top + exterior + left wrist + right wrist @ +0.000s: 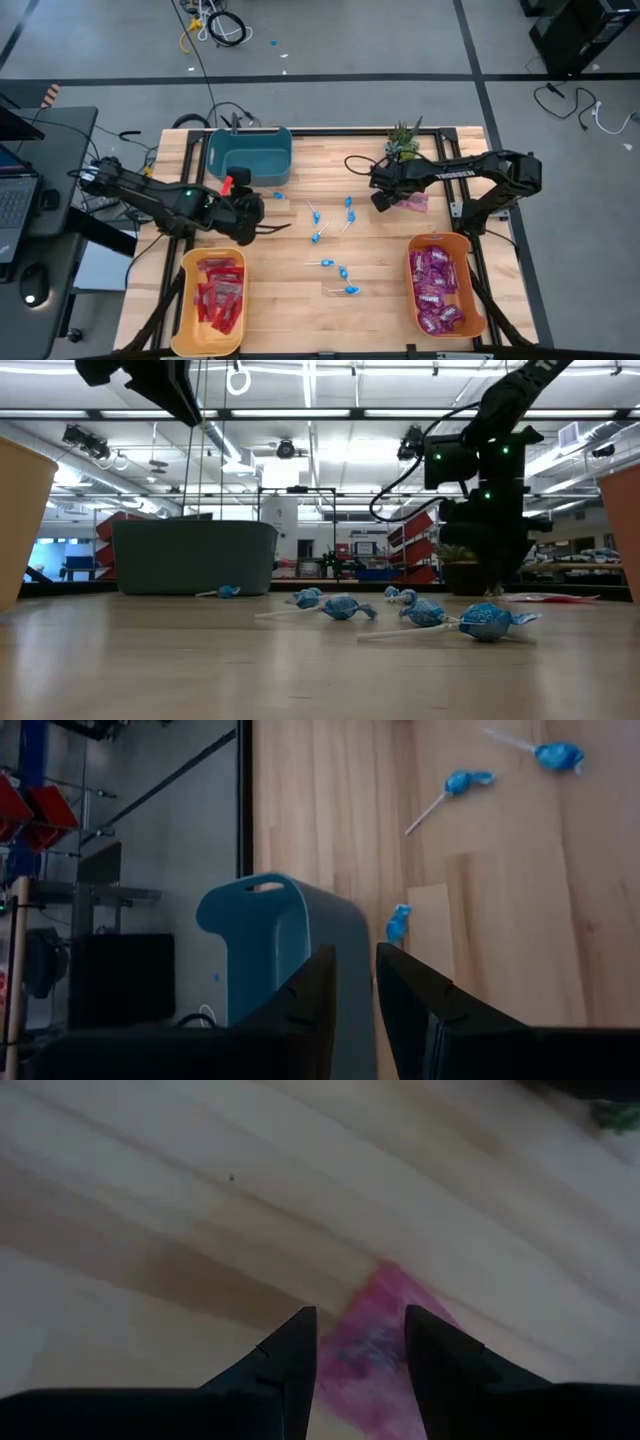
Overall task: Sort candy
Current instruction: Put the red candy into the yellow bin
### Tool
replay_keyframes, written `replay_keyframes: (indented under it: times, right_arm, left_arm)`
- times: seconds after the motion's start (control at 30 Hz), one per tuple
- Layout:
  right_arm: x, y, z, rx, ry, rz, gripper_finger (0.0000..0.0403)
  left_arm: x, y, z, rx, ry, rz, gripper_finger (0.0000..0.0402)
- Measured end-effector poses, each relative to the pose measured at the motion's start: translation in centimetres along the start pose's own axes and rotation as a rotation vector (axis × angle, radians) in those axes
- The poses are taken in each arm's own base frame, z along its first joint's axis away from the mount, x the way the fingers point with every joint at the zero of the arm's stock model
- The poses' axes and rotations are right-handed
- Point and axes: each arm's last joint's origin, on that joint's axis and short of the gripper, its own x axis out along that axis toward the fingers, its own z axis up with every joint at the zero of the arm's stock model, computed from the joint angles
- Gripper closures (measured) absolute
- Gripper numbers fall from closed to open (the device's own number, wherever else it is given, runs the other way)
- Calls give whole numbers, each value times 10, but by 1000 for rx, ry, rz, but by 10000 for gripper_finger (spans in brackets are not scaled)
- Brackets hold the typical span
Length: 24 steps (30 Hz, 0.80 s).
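Note:
Several blue lollipops [322, 236] on white sticks lie across the middle of the table, and one more [398, 925] lies beside the teal bin [250, 152]. A purple-magenta packet [412, 203] lies flat near the plant. My right gripper [358, 1315] points down just above it, open, with the packet's end [372, 1330] showing between its fingers; I cannot tell whether they touch it. My left gripper [355, 965] hangs high over the table's left half near the teal bin. Its fingers stand a narrow gap apart, with nothing between them.
A yellow bin [188, 300] with red packets stands near left, and an orange bin [462, 262] with purple packets stands near right. A potted plant [403, 140] stands at the far edge beside the right arm. A small red piece [228, 185] shows by the left arm.

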Motion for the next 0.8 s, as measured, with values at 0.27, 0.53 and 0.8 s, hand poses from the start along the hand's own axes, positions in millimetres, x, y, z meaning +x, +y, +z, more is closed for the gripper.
replay_keyframes:
  times: [0.27, 0.53, 0.8]
  right_arm:
    - [8, -6, 2, 39, -9, 7, 272]
    - [18, -12, -2, 59, -3, -1, 282]
    - [18, -11, -2, 60, -6, 18, 305]
  left_arm:
    - [12, -5, -4, -10, 21, -46, 323]
    - [17, -10, -7, -7, 33, -49, 323]
    - [21, -14, -8, -14, 28, -49, 323]
